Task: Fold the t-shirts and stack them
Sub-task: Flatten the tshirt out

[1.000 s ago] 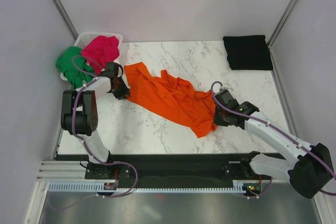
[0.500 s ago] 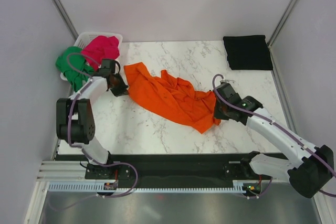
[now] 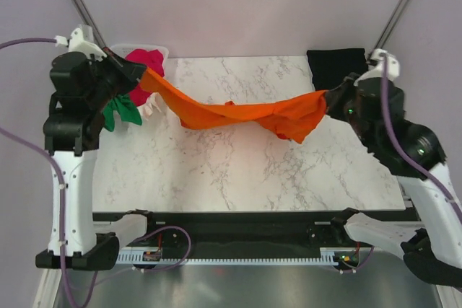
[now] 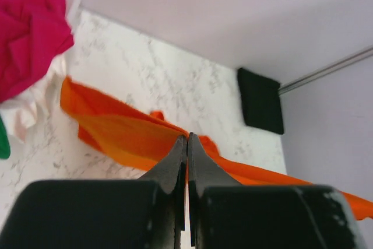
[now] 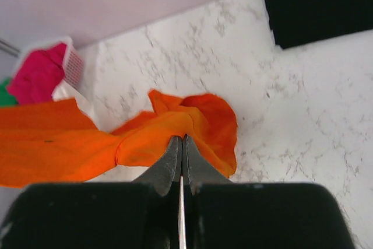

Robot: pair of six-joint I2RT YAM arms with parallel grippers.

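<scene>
orange t-shirt hangs stretched above the bench, left gripper pinching one end, right gripper pinching the other; black t-shirt at far right corner.

Strung between left hand and right hand, over tabletop: stretched shirt, lowest part right of centre. Behind right hand, in far right corner: folded shirt, flat. In far left corner: basket holding bundled shirts, one possibly hanging over near side.

Marble table — black t-shirt, far corner
</scene>
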